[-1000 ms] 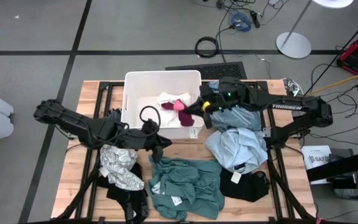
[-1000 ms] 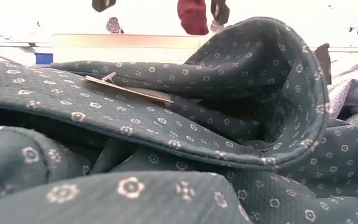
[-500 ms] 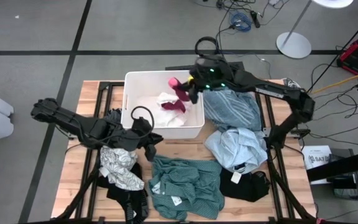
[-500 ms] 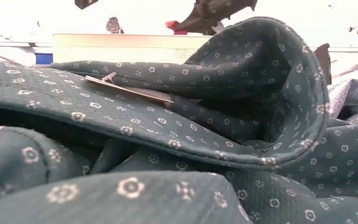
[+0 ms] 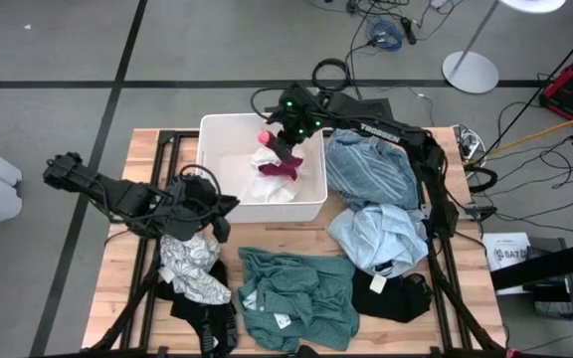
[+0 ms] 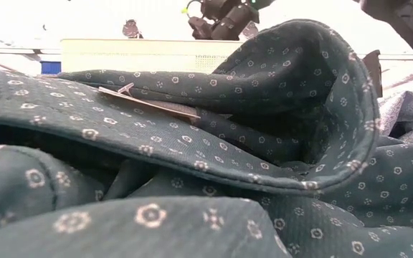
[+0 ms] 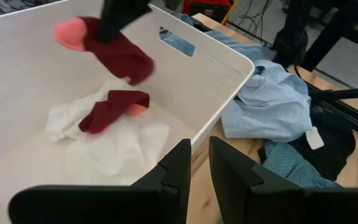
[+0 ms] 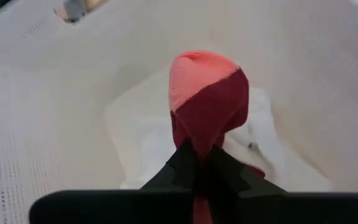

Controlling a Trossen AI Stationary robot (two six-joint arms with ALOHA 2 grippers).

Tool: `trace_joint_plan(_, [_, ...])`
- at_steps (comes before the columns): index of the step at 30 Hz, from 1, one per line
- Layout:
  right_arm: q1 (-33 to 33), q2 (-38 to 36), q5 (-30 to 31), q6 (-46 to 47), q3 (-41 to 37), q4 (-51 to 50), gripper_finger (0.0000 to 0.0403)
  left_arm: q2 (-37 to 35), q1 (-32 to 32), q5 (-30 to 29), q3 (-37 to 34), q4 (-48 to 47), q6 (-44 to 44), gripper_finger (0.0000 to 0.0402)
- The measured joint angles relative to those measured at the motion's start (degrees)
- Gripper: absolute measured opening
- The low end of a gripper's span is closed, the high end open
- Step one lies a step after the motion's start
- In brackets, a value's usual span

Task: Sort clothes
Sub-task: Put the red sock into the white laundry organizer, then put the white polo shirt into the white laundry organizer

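Sorting in progress, seen from above and from both wrists. The right pincer [image 5: 279,137] hangs over the white bin [image 5: 211,129], its fingers closed on a dark red sock [image 8: 209,106] with a pink toe, which dangles above the bin's floor. Inside the bin lie a second dark red sock [image 7: 112,109] and a white cloth [image 7: 126,144]; these count as sorted. The left pincer [image 7: 196,163] waits just outside the bin's near wall, its fingers a narrow gap apart and holding nothing.

Still on the table [image 5: 139,145]: a denim-blue garment [image 5: 368,169] beside the bin, a light blue shirt [image 5: 378,237] nearer the front, a teal-green patterned shirt [image 5: 296,296], a black garment [image 5: 394,294] partly under the light blue one, and a white-grey patterned piece [image 5: 193,267] lying on another black garment [image 5: 207,320] at the left front.

Judged from this layout, only the small items are done; the sock in hand awaits release, and most garments remain.
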Motion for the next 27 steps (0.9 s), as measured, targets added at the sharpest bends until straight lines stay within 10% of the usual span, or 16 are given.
trace_joint_plan(15, [0.5, -1.8, 0.3, 1.9, 1.9, -5.2, 0.0182, -3.2, -3.1, 0.3, 0.0, -6.2, -0.2, 0.0066])
trace_joint_plan(27, [9.6, -16.2, 13.1, -6.2, 2.0, -4.9, 0.0196, -3.0, -6.2, 9.0, 0.0, -16.4, -7.7, 0.0066])
